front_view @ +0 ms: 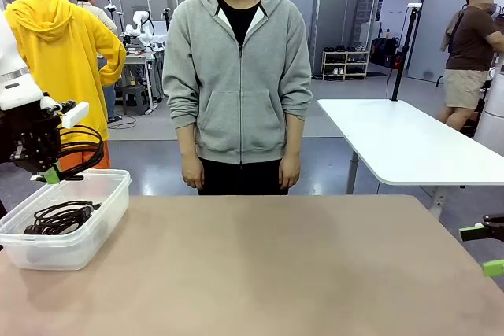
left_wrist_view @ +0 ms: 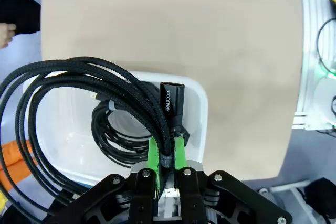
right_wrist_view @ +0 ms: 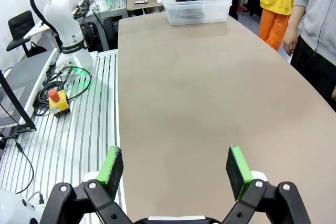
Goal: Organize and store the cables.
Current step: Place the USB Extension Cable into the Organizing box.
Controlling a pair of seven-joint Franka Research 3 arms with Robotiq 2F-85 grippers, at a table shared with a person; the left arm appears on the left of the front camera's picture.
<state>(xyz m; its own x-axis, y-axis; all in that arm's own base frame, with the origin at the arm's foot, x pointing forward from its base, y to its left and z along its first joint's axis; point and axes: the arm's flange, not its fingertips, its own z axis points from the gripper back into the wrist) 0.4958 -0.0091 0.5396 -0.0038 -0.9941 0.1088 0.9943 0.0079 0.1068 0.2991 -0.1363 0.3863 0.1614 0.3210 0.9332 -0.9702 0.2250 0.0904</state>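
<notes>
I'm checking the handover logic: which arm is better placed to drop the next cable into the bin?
The left. Its end effector is shut on a coiled cable directly above the clear bin, where another cable already lies. The right end effector is open, holding nothing, at the table's opposite side.

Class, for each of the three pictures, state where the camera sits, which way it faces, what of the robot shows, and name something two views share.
Front view: fixed on the robot's side, facing the person across the table; left gripper holds a coiled cable above the clear bin; right gripper at the edge.
Left wrist view: looks down past its shut fingers at the held cable and another coil in the bin.
Right wrist view: looks along the table between open fingers.
Shared: the bin appears in all three.
</notes>
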